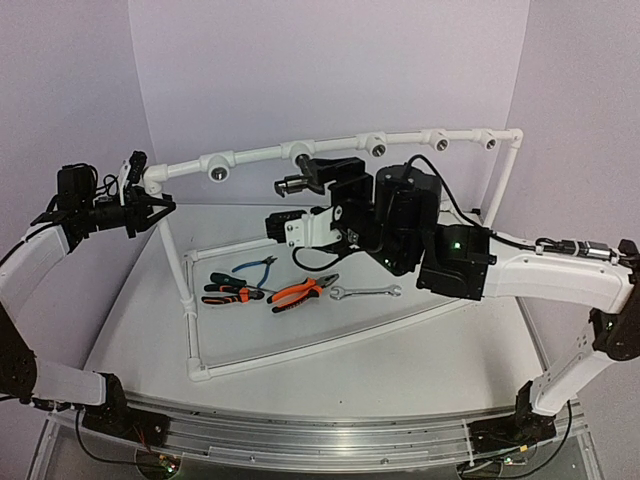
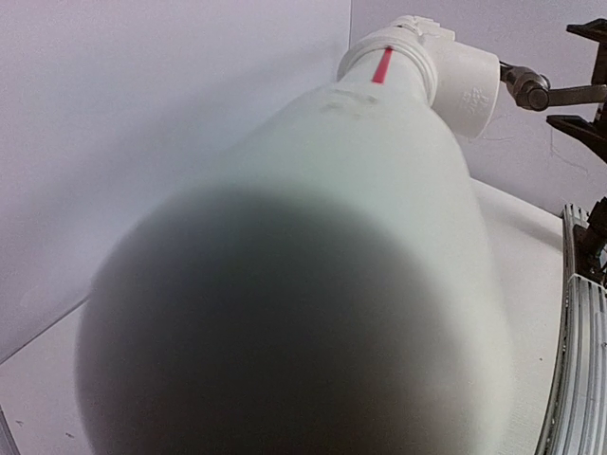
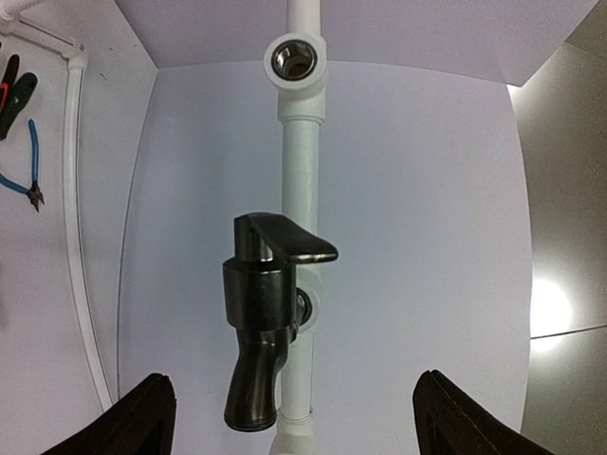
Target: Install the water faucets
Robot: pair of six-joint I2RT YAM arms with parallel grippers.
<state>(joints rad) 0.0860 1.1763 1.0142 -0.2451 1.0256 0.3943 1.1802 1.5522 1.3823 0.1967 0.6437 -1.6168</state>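
lilac backdrop (image 3: 427, 190), faucet (image 3: 261, 313) in wide right pincer (image 3: 294, 398), gaps either side

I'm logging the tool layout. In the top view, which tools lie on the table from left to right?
black-and-orange pliers → blue-handled cutters → orange-handled pliers → silver wrench

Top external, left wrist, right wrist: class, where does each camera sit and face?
Top external: above and behind both arms, which show, looking down on white plastic pipe frame.
Left wrist: close along the frame; own fingers unclear.
Right wrist: faces dark metal lever faucet; right gripper fingertips show.
Shared: all three show the faucet.
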